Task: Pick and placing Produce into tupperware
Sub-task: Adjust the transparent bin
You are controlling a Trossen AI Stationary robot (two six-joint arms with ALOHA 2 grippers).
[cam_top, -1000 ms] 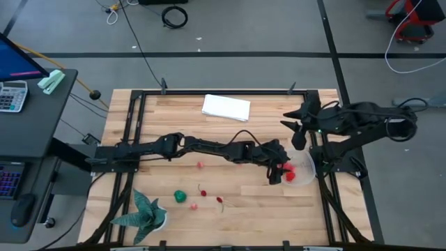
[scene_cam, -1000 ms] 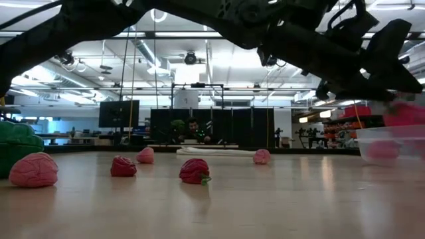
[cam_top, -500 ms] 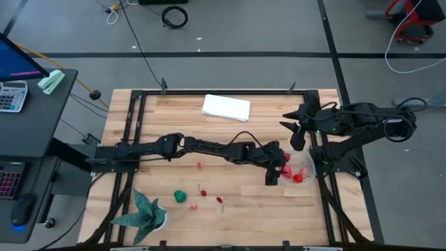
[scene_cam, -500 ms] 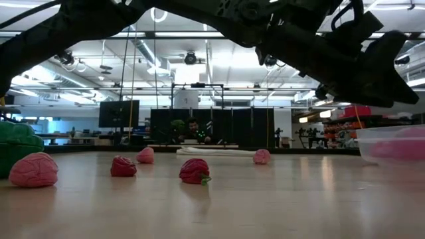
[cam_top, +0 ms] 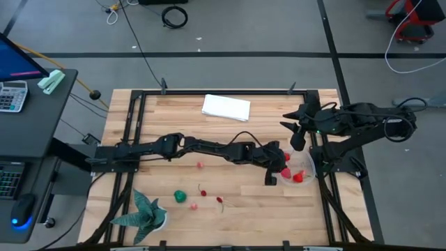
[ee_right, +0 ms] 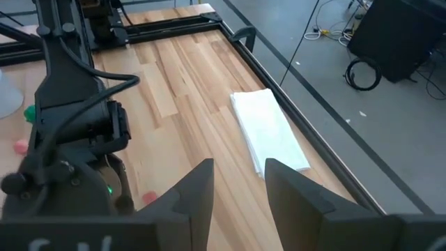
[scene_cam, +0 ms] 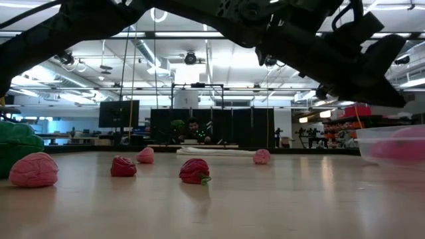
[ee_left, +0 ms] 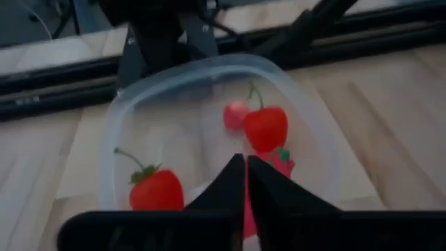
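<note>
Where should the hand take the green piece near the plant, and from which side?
Grip the green piece across its rounded body, coming straight down from above: it sits alone on the table, apart from the red bits. The spiky plant sits close beside it, so closing along that side looks risky.

Wooden table (cam_top: 230, 202) is carrying: white folded cloth (cam_top: 226, 107), clear tupperware (cam_top: 301, 169), spiky teal plant (cam_top: 145, 210), green piece (cam_top: 180, 196), scattered red and pink bits (cam_top: 203, 191).
</note>
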